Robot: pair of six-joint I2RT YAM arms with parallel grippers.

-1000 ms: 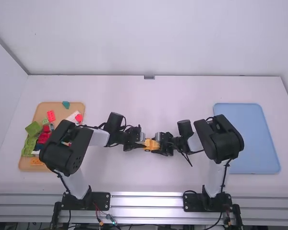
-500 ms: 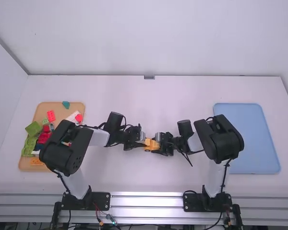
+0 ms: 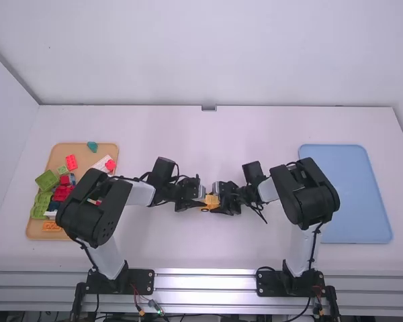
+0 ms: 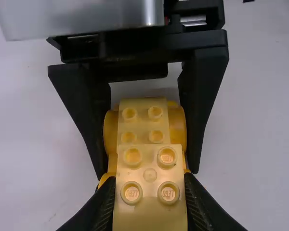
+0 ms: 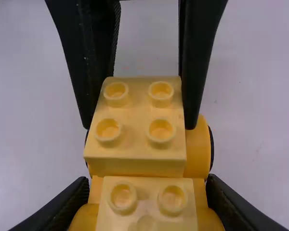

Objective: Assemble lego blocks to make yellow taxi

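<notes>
In the high view, my left gripper [image 3: 197, 201] and my right gripper [image 3: 220, 202] meet at a small yellow car [image 3: 209, 202] near the table's middle. The left wrist view shows my left gripper [image 4: 150, 199] shut on a light-yellow block [image 4: 149, 166]; a lower light-yellow block [image 4: 143, 126] adjoins it along the orange-yellow car base [image 4: 177, 127]. In the right wrist view, my right gripper [image 5: 147, 204] is shut around the car base [image 5: 197, 149], with one light-yellow block [image 5: 147, 216] between its fingers. Dark wheels flank the base; its underside is hidden.
A wooden tray [image 3: 37, 231] with several red, green, white and orange blocks lies at the left, partly under the left arm. On the right, a blue tray [image 3: 349, 194] sits beside the right arm. The white table [image 3: 208, 141] extends beyond the grippers.
My right arm and gripper have shifted slightly left. The left arm has barely moved, and the car stays between the grippers.
</notes>
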